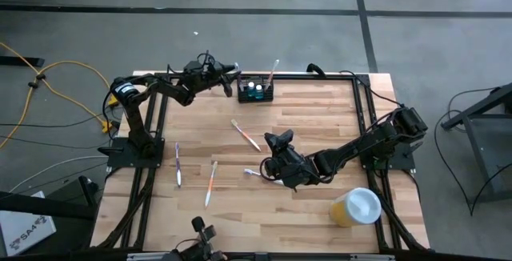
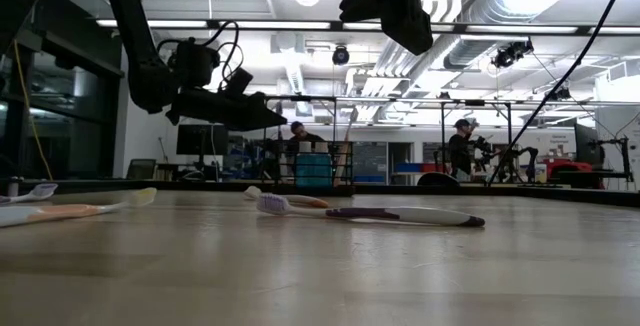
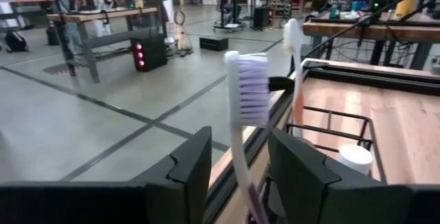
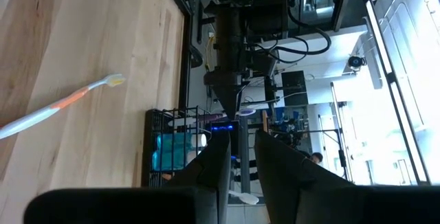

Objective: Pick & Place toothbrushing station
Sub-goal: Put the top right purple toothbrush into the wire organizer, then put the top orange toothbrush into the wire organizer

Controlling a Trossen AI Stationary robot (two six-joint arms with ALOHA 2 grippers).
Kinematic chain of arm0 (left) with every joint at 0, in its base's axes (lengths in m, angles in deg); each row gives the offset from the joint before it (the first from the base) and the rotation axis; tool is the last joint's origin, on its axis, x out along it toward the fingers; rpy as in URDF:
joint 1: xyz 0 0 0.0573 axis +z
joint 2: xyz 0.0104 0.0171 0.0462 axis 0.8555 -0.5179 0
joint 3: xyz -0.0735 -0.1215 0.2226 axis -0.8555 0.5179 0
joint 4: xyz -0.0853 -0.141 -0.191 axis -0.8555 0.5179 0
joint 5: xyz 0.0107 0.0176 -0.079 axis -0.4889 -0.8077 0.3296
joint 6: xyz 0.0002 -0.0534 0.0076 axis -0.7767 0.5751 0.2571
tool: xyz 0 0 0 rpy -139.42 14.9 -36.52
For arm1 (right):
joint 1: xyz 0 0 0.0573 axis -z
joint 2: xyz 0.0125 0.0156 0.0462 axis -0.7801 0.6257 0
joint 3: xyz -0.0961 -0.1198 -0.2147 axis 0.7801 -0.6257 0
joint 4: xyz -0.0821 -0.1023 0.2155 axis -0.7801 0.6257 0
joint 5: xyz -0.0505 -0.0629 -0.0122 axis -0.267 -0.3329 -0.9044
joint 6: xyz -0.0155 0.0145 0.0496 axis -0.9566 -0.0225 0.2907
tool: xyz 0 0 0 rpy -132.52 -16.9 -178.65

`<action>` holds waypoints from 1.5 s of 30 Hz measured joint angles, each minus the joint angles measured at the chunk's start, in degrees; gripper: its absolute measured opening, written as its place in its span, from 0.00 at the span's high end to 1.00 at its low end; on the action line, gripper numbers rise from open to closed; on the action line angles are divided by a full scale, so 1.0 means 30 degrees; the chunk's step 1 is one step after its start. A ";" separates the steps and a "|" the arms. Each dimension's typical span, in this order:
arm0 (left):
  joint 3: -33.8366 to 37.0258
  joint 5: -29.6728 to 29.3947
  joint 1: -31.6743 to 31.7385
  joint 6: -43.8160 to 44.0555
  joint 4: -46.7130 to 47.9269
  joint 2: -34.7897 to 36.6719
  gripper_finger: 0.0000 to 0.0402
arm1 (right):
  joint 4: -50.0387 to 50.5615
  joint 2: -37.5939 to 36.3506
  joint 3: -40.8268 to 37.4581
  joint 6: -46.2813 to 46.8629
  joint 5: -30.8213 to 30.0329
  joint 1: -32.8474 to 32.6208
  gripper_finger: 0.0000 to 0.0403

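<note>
Left gripper (image 1: 234, 70) hangs beside the caddy (image 1: 255, 93), jaws spread around a purple toothbrush (image 3: 245, 107). Right gripper (image 1: 272, 142) hovers mid-counter (image 1: 320, 117), jaws slightly parted, empty.

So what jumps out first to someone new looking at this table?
The left claw, raised at the table's far edge beside the black caddy, has a purple-bristled toothbrush standing between its open fingers. Other toothbrushes lie scattered on the wood, and a yellow cup sits near the right arm.

Pale wood table (image 1: 304, 125), black wire caddy (image 1: 255, 93)
</note>
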 joint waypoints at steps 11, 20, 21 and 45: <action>0.0015 0.1622 0.0516 0.0577 0.0835 0.0039 0.65 | 0.0007 0.0000 0.0000 0.0000 -0.0060 0.0000 0.85; 0.1895 0.2616 0.2116 0.0473 0.1697 0.2049 0.65 | 0.0007 0.0000 0.0000 0.0000 -0.0040 -0.0002 0.85; 0.2318 0.2655 0.2296 0.0452 0.1669 0.2507 0.65 | 0.0007 0.0000 0.0000 0.0000 -0.0013 -0.0001 0.85; 0.6615 -0.2492 -0.8465 -0.0766 1.2957 1.4929 0.65 | 0.0007 0.0000 0.0000 0.0686 -0.0501 -0.0395 0.85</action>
